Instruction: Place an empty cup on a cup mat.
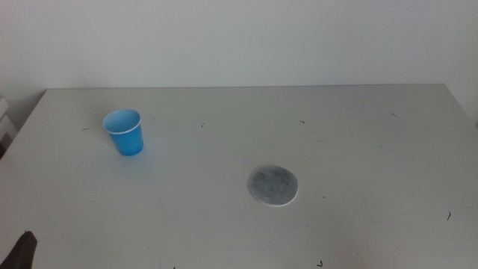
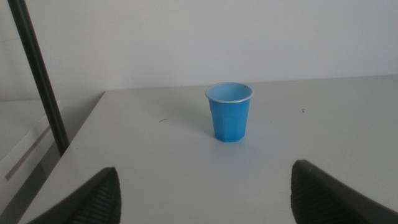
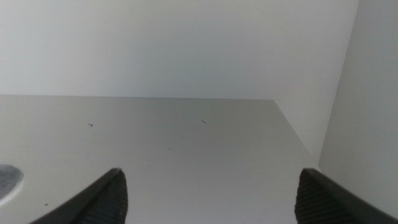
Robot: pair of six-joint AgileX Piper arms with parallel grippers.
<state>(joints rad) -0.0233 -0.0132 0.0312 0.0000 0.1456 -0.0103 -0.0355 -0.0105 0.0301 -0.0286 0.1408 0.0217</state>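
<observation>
Currently I see cup (image 1: 124, 131) upright, well apart from mat (image 1: 273, 185), left gripper (image 2: 205, 193) and right gripper (image 3: 211, 196) both wide apart, holding nothing.

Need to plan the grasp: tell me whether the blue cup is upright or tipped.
Upright. The cup stands on its narrow base on the table, pale rim facing up, apart from the cup mat.

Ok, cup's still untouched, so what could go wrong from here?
1. The small bright blue tapered cup stands upright and looks light; the open left tool, coming in low, could tip it.
2. The thin flat round grey cup mat lies loose on the table, so an off-centre set-down might shift it.
3. The right tool waits well to the right of the mat.
</observation>
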